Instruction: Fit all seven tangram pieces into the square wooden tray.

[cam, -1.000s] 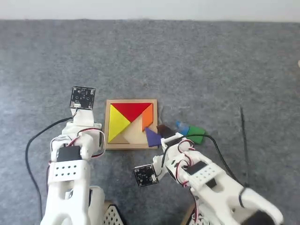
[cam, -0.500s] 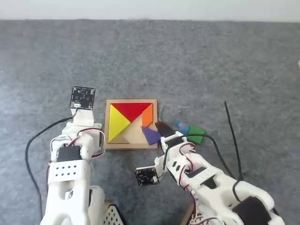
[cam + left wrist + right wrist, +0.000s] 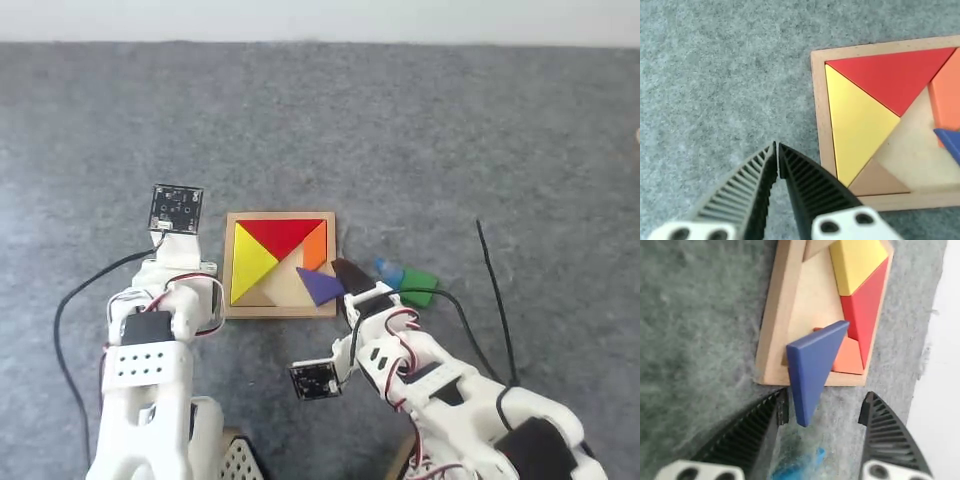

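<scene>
Tray [image 3: 819, 110] lies flat on the grey mat [image 3: 450, 150], in front of both arms. 4 pieces sit flat inside it: red triangle [image 3: 280, 236], yellow triangle [image 3: 250, 262], orange piece [image 3: 316, 245], tan triangle [image 3: 879, 179].

The blue triangle [image 3: 812, 370] is tilted. 1 part overlaps the orange piece inside the tray, and 1 corner sticks out over the rim onto the right arm's side. The right gripper [image 3: 826, 397] is spread wide just outside that rim. The protruding corner lies between its 2 fingers, close against 1 of them; I cannot tell whether they touch.

The left gripper [image 3: 776, 147] has its fingers pressed together and holds nothing. It is over the mat just beside the tray's rim on the yellow triangle's side.

A light-blue piece [image 3: 388, 270] and a green piece [image 3: 420, 287] lie on the mat near the right arm, outside the tray.
</scene>
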You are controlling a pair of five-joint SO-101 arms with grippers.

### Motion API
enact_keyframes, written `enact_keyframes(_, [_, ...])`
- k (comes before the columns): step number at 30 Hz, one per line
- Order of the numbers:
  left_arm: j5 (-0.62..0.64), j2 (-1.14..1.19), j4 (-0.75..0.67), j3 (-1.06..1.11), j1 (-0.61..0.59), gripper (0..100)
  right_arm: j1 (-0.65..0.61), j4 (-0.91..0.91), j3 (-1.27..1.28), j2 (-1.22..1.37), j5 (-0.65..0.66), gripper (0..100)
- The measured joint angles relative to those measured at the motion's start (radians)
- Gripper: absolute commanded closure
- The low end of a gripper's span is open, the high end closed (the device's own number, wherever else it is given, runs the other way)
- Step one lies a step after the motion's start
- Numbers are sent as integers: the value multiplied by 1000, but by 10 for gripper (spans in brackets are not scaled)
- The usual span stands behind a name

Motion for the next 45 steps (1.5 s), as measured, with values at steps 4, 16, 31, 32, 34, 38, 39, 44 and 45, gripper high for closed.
enact_keyframes(4, [0, 0, 0, 0, 0, 985, -6, -3, 8, 0, 2, 835])
enact_keyframes(16, [0, 0, 0, 0, 0, 985, -17, -6, 8, 0, 2, 838])
enact_keyframes(31, [0, 0, 0, 0, 0, 986, -15, -21, 8, -15, -63, 990])
enact_keyframes(32, [0, 0, 0, 0, 0, 986, -15, -21, 8, -15, -63, 990])
enact_keyframes(34, [0, 0, 0, 0, 0, 986, -15, -21, 8, -15, -66, 990])
enact_keyframes(38, [0, 0, 0, 0, 0, 986, -17, -9, 8, -71, -69, 990])
enact_keyframes(39, [0, 0, 0, 0, 0, 986, -9, 11, 8, -97, -69, 990])
enact_keyframes(44, [0, 0, 0, 0, 0, 986, 2, 195, 8, -272, -91, 990])
enact_keyframes(45, [0, 0, 0, 0, 0, 986, 0, 244, 9, -311, -107, 990])
